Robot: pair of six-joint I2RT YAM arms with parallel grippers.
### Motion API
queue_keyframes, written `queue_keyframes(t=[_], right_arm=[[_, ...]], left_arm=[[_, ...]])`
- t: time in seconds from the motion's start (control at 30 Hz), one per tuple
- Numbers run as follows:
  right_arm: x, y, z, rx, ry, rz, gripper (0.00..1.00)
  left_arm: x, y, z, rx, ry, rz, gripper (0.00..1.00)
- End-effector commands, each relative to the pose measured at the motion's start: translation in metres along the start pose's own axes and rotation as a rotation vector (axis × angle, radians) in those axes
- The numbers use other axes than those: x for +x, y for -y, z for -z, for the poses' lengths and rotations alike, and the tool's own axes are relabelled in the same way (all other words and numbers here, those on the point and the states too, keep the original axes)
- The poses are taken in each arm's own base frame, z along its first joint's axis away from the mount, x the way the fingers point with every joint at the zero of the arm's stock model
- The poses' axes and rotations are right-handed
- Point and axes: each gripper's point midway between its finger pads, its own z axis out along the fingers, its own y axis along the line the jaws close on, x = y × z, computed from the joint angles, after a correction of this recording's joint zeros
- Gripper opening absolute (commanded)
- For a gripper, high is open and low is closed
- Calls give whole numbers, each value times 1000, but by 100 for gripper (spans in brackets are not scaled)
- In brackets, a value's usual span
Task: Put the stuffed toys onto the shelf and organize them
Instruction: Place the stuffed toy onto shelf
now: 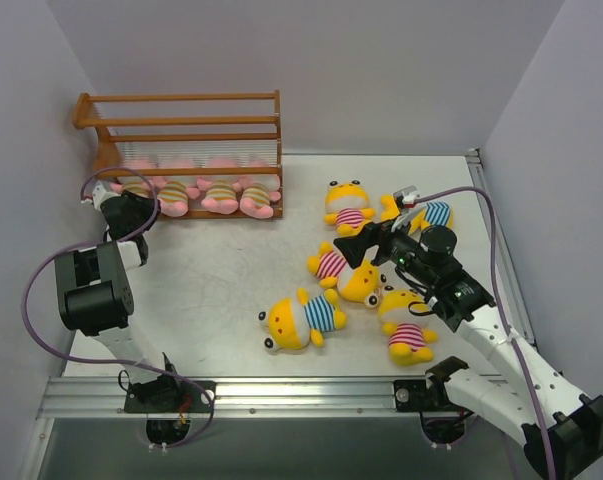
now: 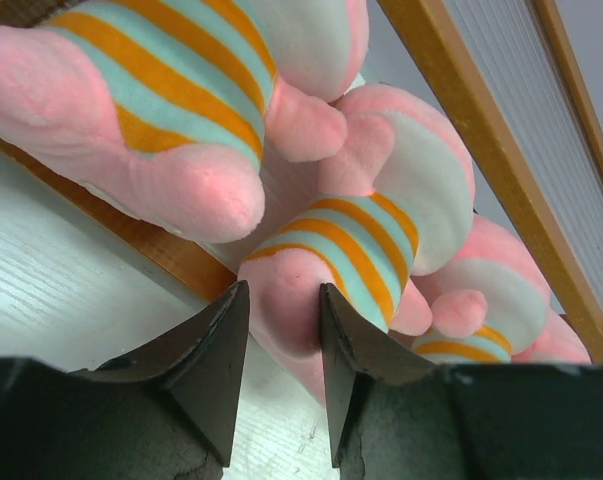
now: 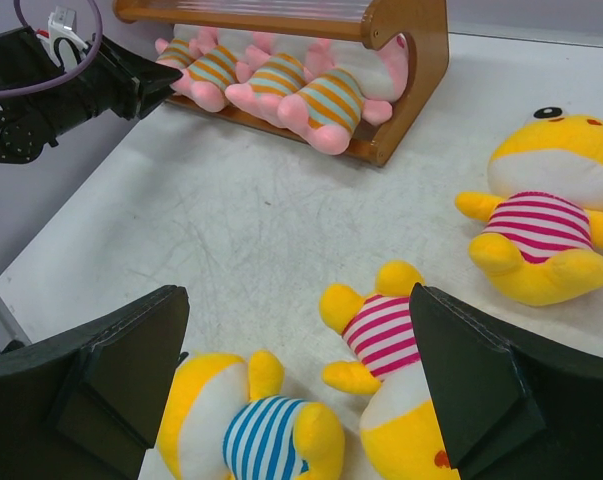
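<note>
Left tool rests with tips narrowly parted, grasping nothing, at a pink toy's foot, I judge to square the row of four on the shelf's bottom tier. Right tool hangs released above five yellow toys on the table; both upper tiers offer room.

Wide-apart fingers flank a pink-striped toy and a blue-striped toy on the table.
</note>
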Motion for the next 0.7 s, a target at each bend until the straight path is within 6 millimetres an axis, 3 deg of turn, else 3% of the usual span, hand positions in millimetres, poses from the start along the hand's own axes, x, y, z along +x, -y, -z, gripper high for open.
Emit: queue_keyframes(t=[0.0, 0.33, 0.67], right_arm=[[-15, -8, -3, -37, 54, 28, 98], [-3, -11, -21, -45, 40, 24, 97], [5, -17, -47, -67, 19, 15, 95]], left_arm=[[-12, -6, -3, -3, 49, 27, 42], [-8, -5, -8, 29, 59, 122, 30], [-10, 1, -11, 56, 65, 156, 29]])
